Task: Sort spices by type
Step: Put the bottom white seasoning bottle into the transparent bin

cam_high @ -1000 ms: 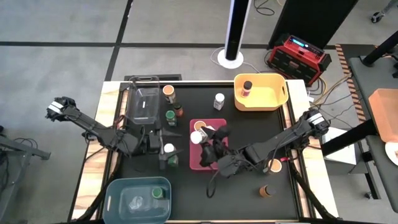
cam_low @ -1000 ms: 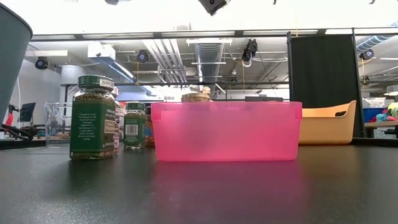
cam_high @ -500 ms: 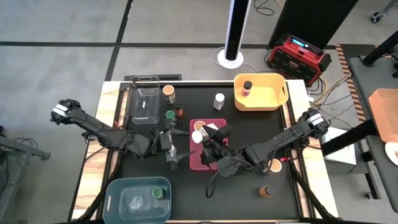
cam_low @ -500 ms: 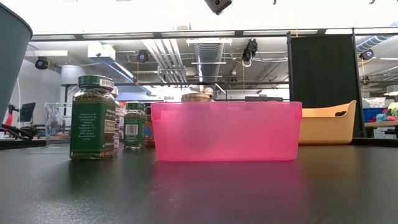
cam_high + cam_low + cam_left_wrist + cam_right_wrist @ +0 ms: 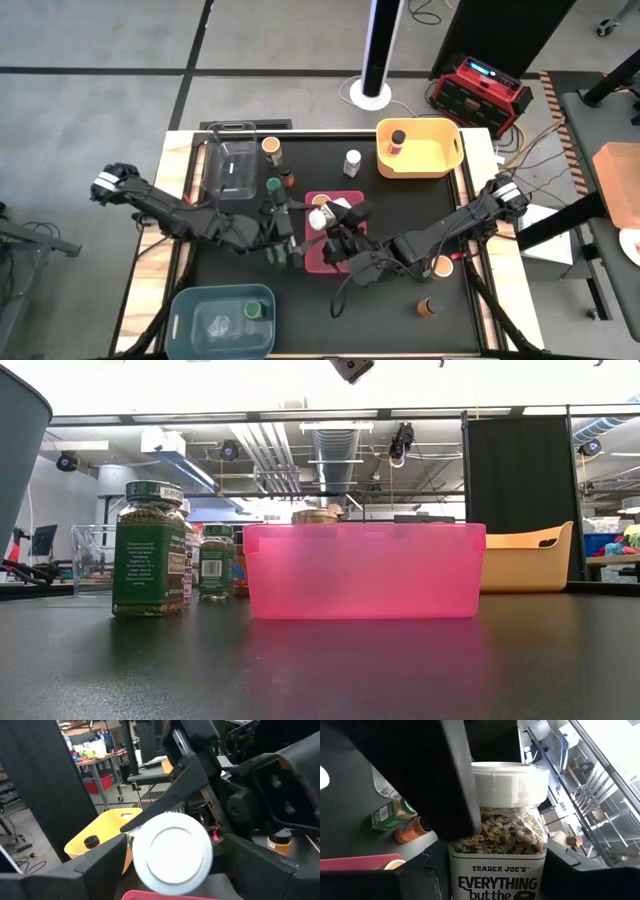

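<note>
A white-lidded glass seasoning jar (image 5: 497,815) is pinched by the right tool (image 5: 335,222) over the pink plastic bin (image 5: 322,262), apparently for handover; the left tool (image 5: 290,232) is spread around it.

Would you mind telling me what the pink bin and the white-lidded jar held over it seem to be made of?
The pink bin looks like translucent plastic with a matte finish: light glows through its walls. The white-lidded jar has a clear body, glass or clear plastic, since the seeds inside show through; its lid looks like smooth opaque plastic.

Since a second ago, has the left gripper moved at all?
Yes. In the high view the left gripper has swung rightward from near the clear bin toward the pink bin.
</note>
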Motion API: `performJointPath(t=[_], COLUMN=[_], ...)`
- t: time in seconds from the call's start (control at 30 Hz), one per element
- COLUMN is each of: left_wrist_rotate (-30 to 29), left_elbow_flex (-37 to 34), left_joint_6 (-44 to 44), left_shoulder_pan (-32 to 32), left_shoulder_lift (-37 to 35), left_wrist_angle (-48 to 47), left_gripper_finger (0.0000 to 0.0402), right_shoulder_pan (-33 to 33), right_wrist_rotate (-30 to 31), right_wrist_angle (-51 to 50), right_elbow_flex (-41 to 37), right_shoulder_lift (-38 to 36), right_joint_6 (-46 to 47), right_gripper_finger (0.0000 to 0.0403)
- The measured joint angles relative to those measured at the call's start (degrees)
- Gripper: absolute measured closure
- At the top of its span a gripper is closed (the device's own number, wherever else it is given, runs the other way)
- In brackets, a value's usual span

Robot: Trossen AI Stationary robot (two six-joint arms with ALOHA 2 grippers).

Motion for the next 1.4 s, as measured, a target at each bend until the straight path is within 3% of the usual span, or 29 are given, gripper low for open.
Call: performJointPath(t=[0.27,0.5,0.87,1.03,1.13,1.27,1.4], left_wrist_rotate=[0.0,-1.0,-0.8,-3.5,-3.6,-2.7,-3.2], left_elbow_flex=[0.0,0.0,-0.1,-0.2,-0.2,0.0,4.0], left_joint_6=[0.1,0.2,0.2,0.7,-2.3,-6.7,-14.6], left_shoulder_pan=[0.8,1.2,1.5,4.5,7.5,12.8,20.7], left_shoulder_lift=[0.0,-0.1,-2.1,-7.8,-11.4,-16.8,-19.9], left_wrist_angle=[1.1,1.4,-1.4,-9.8,-17.6,-28.3,-46.4], left_gripper_finger=[0.0110,0.0214,0.0216,0.0216,0.0216,0.0216,0.0216], right_shoulder_pan=[0.1,0.1,0.0,0.1,0.2,0.1,0.1], right_wrist_rotate=[-0.3,0.7,0.2,4.4,7.0,8.7,8.8], right_wrist_angle=[0.0,-0.1,0.2,0.2,0.3,-0.1,0.0], right_elbow_flex=[0.0,0.0,0.0,0.9,2.1,2.8,2.8], right_shoulder_lift=[0.0,0.0,0.0,-0.6,-1.0,-1.4,-2.9], right_joint_6=[0.0,0.6,3.5,7.8,9.3,10.9,12.6], right_gripper_finger=[0.0213,0.0213,0.0205,0.0105,0.0066,0.0051,0.0060])
